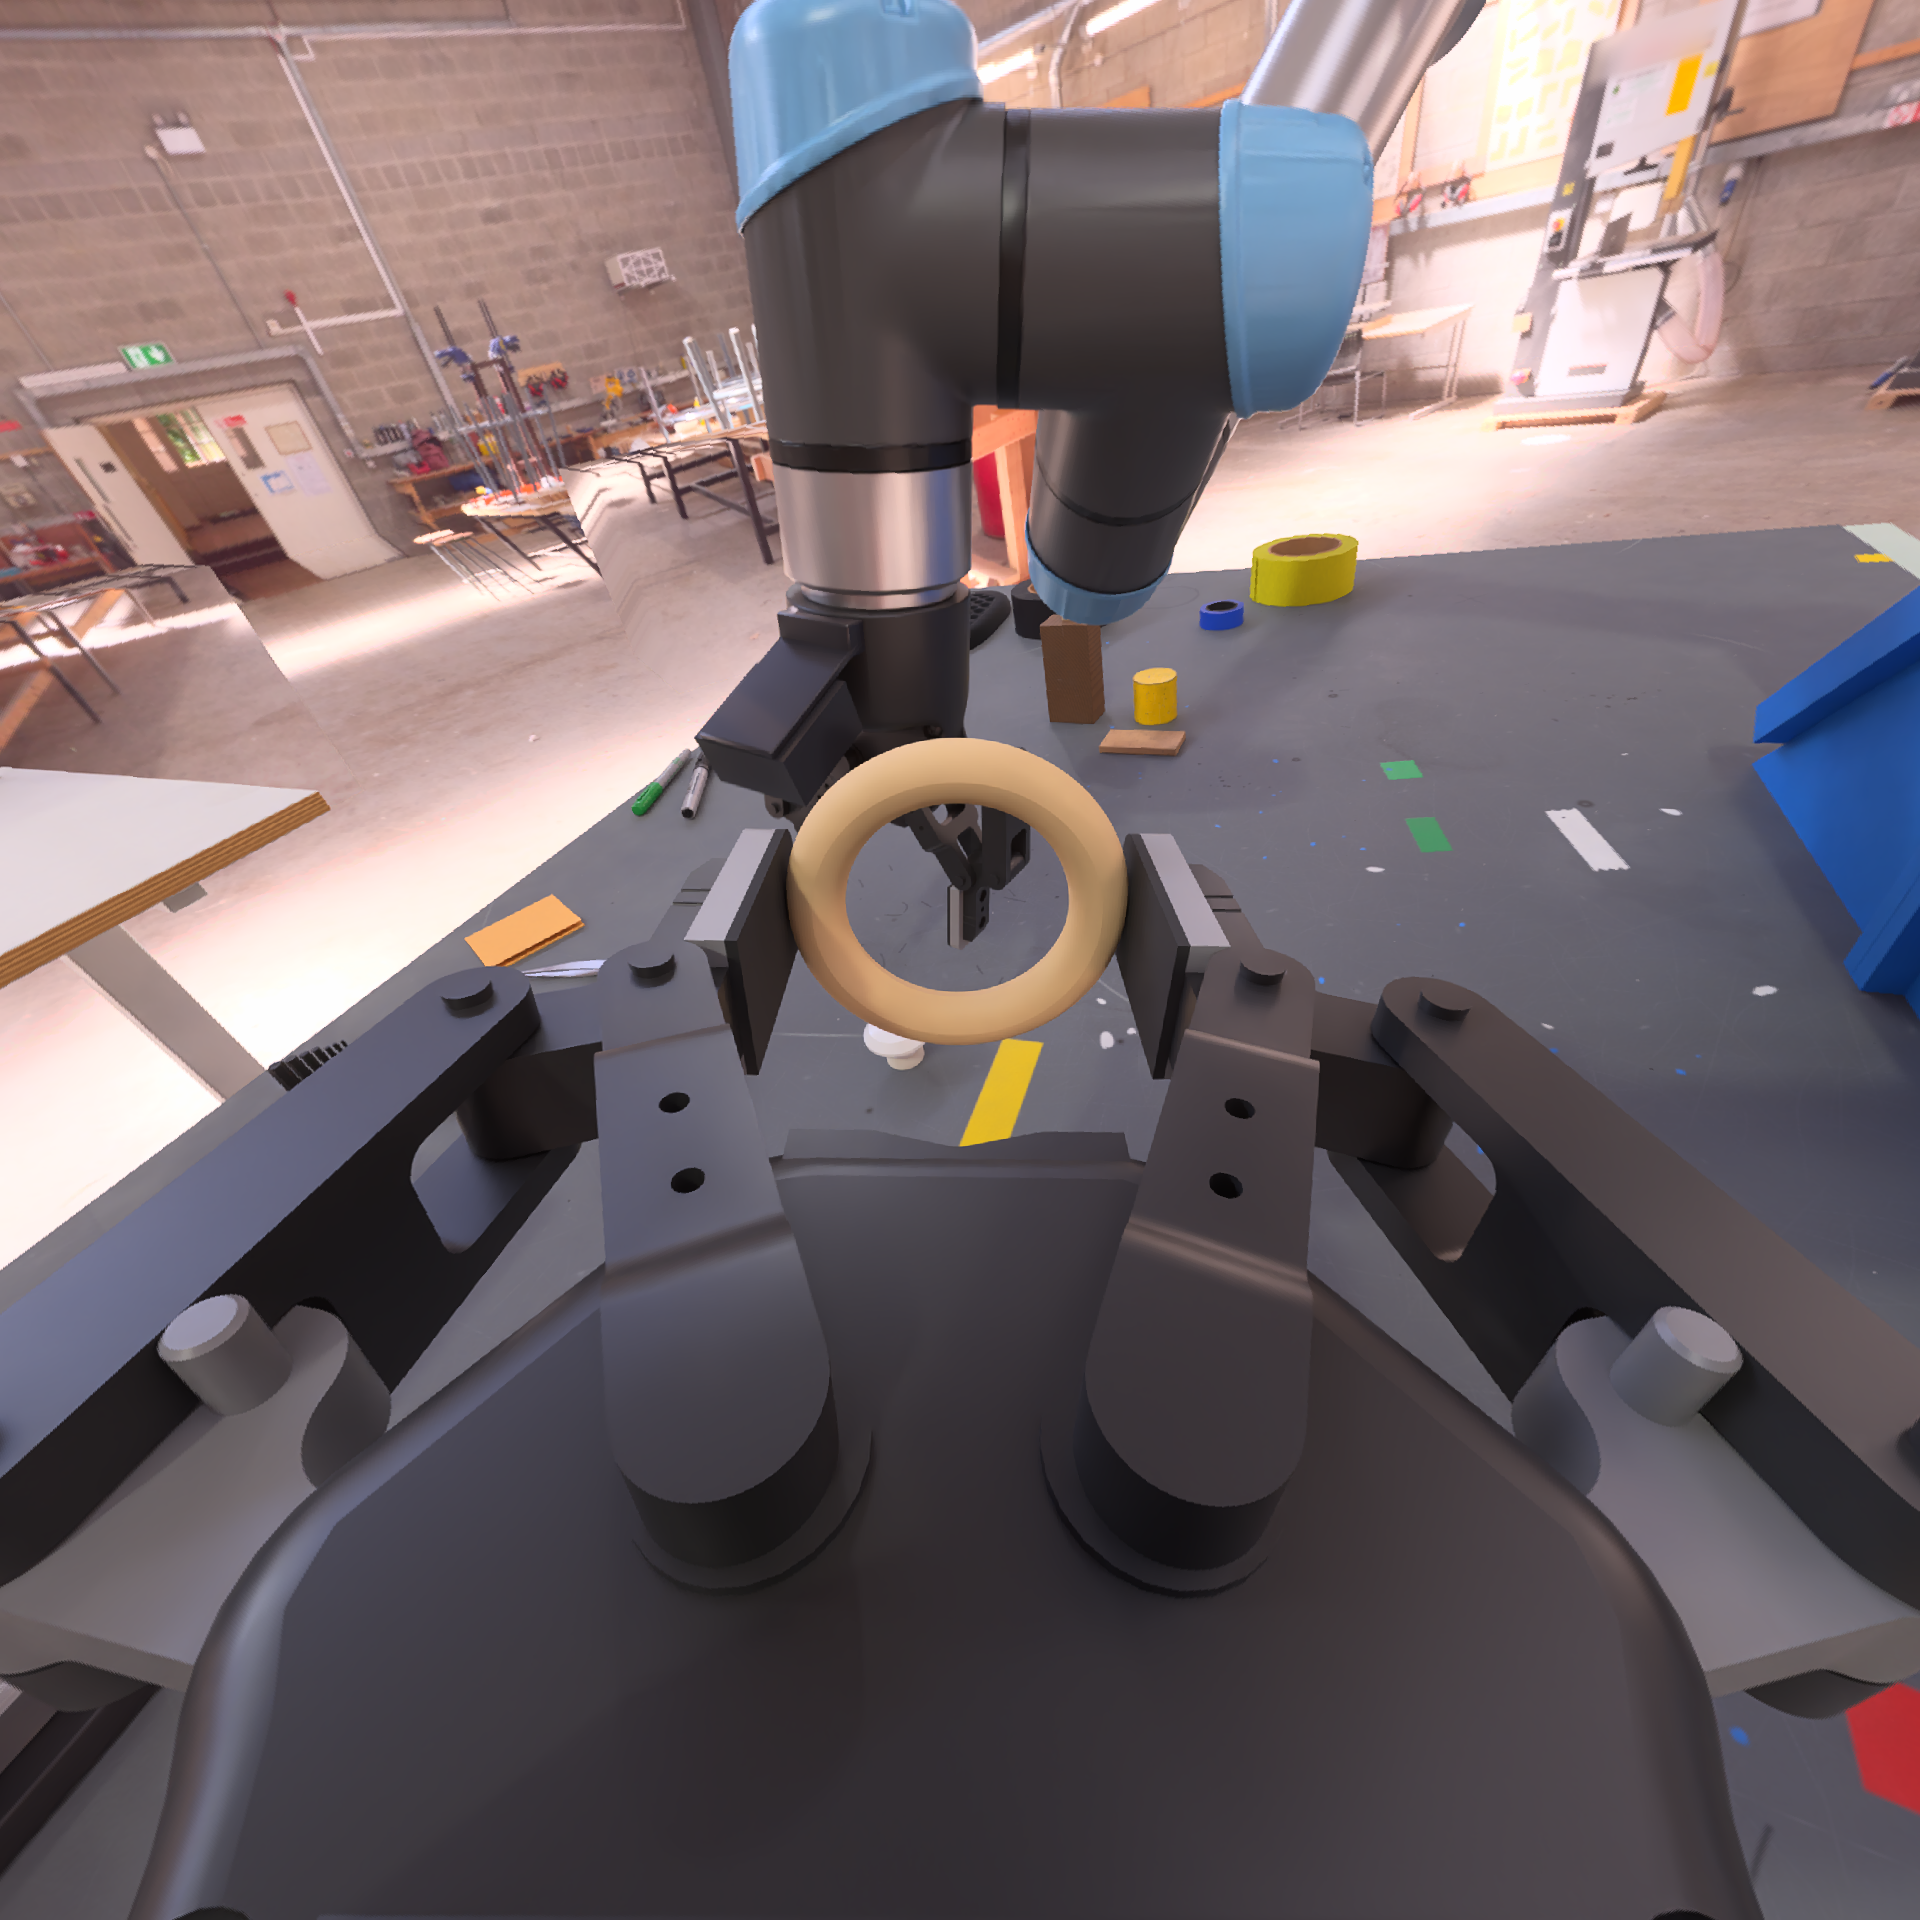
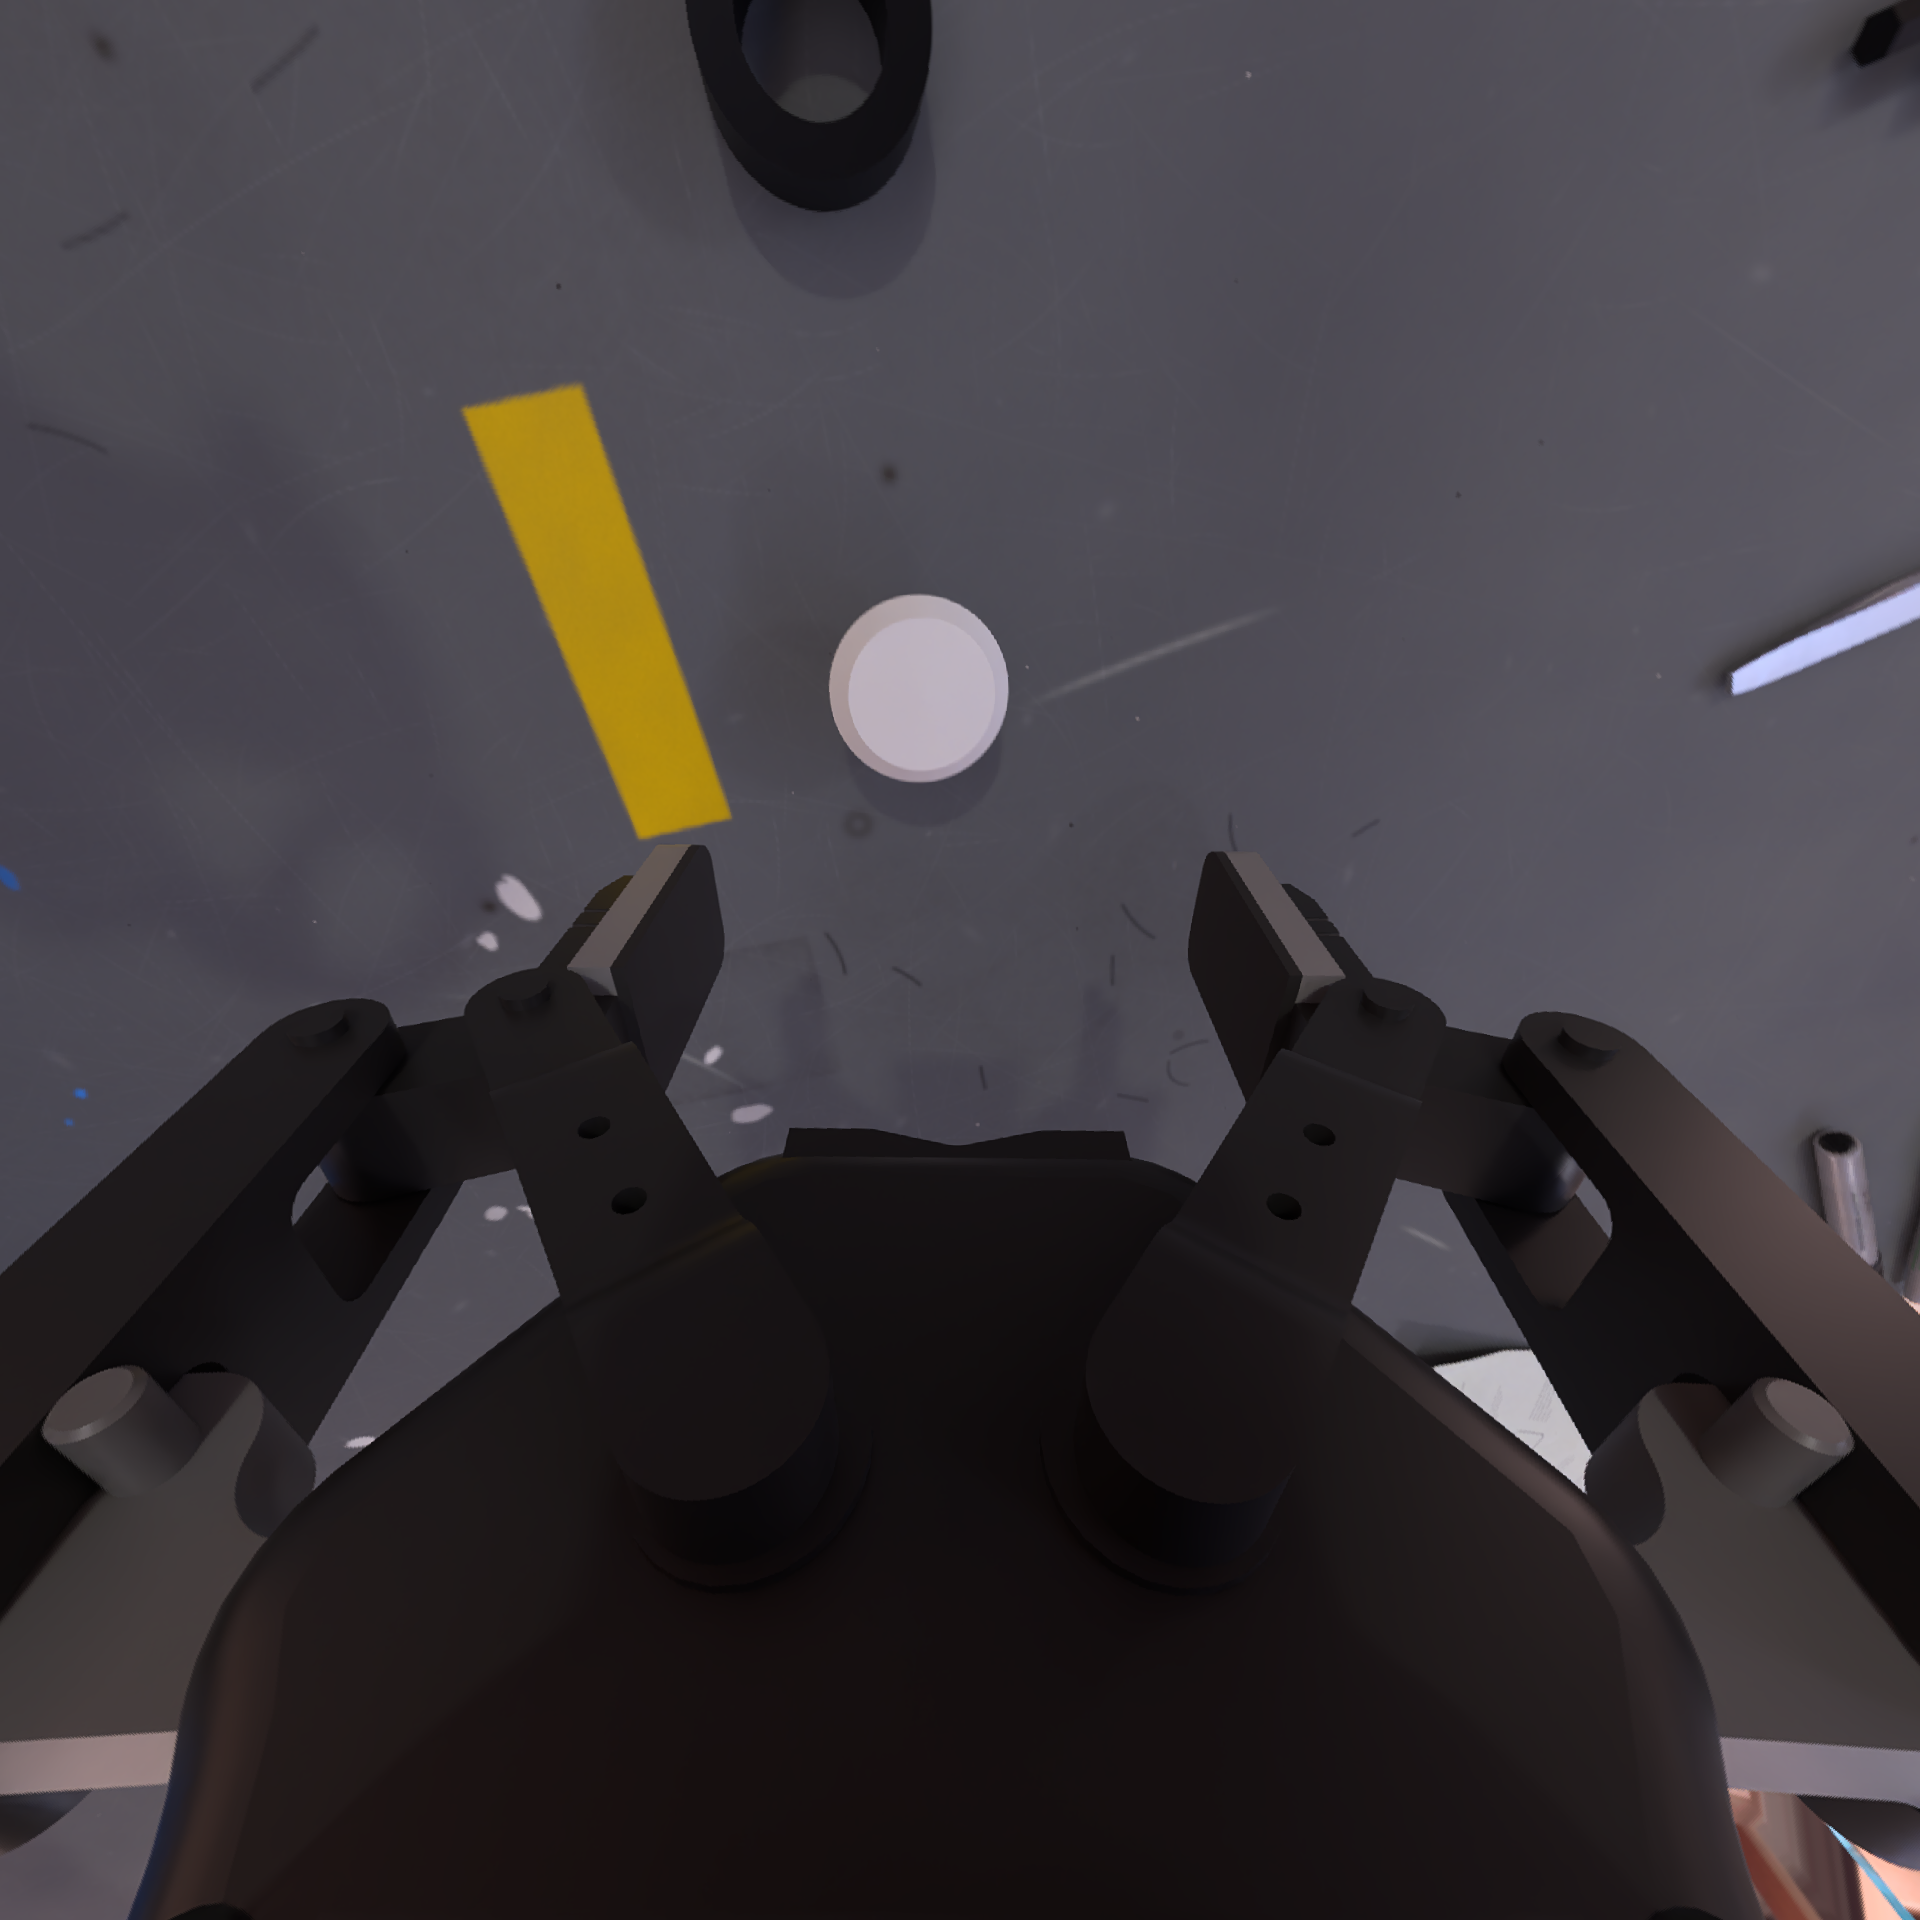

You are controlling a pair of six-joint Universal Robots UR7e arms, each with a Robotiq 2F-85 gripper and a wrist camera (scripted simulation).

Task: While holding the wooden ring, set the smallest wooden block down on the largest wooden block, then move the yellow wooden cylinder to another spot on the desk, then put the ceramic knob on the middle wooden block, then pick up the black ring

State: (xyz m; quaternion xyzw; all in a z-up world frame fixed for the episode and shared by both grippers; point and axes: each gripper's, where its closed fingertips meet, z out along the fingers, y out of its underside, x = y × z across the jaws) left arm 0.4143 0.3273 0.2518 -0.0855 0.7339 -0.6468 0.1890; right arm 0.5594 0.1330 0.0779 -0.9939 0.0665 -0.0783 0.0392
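Observation:
My left gripper [image 1: 956,914] is shut on the pale wooden ring [image 1: 961,1013] and holds it upright above the desk. The white ceramic knob [image 1: 896,1044] stands on the desk below the ring. My right gripper [image 2: 956,904] is open and empty, pointing down above the desk; the knob [image 2: 918,688] lies just beyond its fingertips. It also shows just below the ring in the left wrist view [image 1: 966,920]. The black ring [image 2: 821,94] lies farther on. A tall brown block [image 1: 1072,670], the yellow cylinder [image 1: 1154,696] and a thin flat wooden block [image 1: 1142,742] stand at the back.
A yellow tape roll [image 1: 1303,568] and a small blue ring [image 1: 1221,615] sit at the back. A blue box [image 1: 1839,790] stands at the right edge. Markers [image 1: 665,784] and an orange flat piece [image 1: 523,928] lie by the left edge. A yellow tape strip [image 2: 595,608] lies beside the knob.

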